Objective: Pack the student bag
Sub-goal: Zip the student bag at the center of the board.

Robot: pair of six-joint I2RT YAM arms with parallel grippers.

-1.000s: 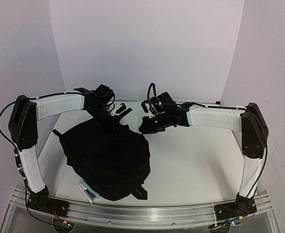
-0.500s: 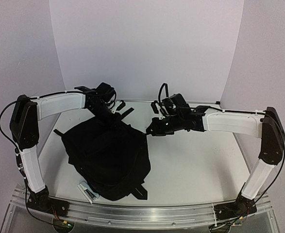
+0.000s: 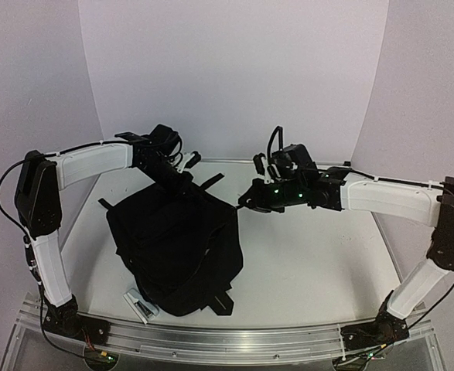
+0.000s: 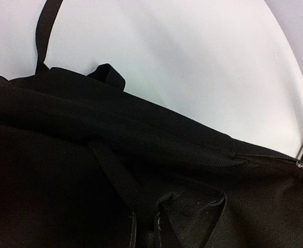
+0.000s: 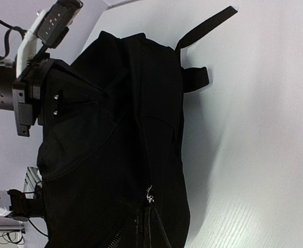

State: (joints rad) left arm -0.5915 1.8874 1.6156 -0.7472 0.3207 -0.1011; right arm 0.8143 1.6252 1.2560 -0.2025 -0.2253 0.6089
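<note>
The student bag [image 3: 176, 247], a large black backpack, lies on the left half of the white table [image 3: 319, 255]. My left gripper [image 3: 182, 175] is at its far top edge, shut on a pinch of the black fabric; in the right wrist view it [image 5: 63, 98] grips a raised fold. In the left wrist view black fabric [image 4: 115, 170] fills the lower frame and the fingertips show at the bottom centre. My right gripper [image 3: 245, 203] is at the bag's upper right edge. In the right wrist view the silver zipper slider [image 5: 150, 195] sits just ahead of it, its dark pull tab running back between the fingers.
A small grey-white flat object [image 3: 140, 304] sticks out from under the bag's near left corner. Loose webbing straps [image 3: 211, 182] trail off the bag's far end. An aluminium rail [image 3: 234, 340] runs along the near edge. White backdrop walls enclose the table.
</note>
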